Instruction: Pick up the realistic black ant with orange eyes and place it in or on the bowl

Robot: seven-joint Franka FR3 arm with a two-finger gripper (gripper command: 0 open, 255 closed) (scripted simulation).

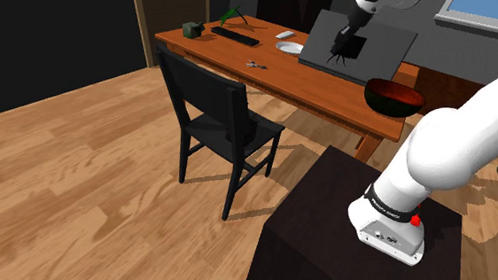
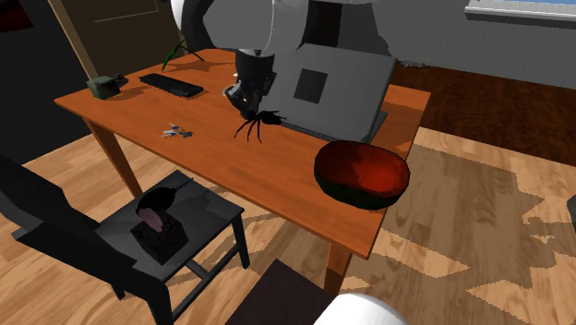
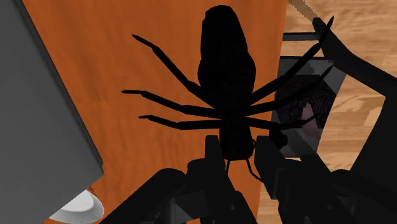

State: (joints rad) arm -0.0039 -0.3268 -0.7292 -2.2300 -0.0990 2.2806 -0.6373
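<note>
The glossy black ant with long splayed legs (image 3: 226,63) hangs from the all-black gripper (image 3: 238,149). The gripper is closed narrowly on the ant's front end, so its body and legs dangle free. The ant is well apart from the round, dark red bowl (image 2: 362,175), above the orange-brown wooden counter (image 2: 277,175) on the bowl's side nearest the grey laptop (image 2: 342,92). I'd judge it lifted clear and ready to carry across to the bowl's open mouth.

Quantities recorded: one table (image 2: 277,180), one chair (image 2: 55,231), one bowl (image 2: 362,174), one ant (image 2: 256,123), one laptop (image 2: 337,88), one keyboard (image 2: 171,85), one green box (image 2: 105,86), and one dark object (image 2: 155,222) on the chair seat.
</note>
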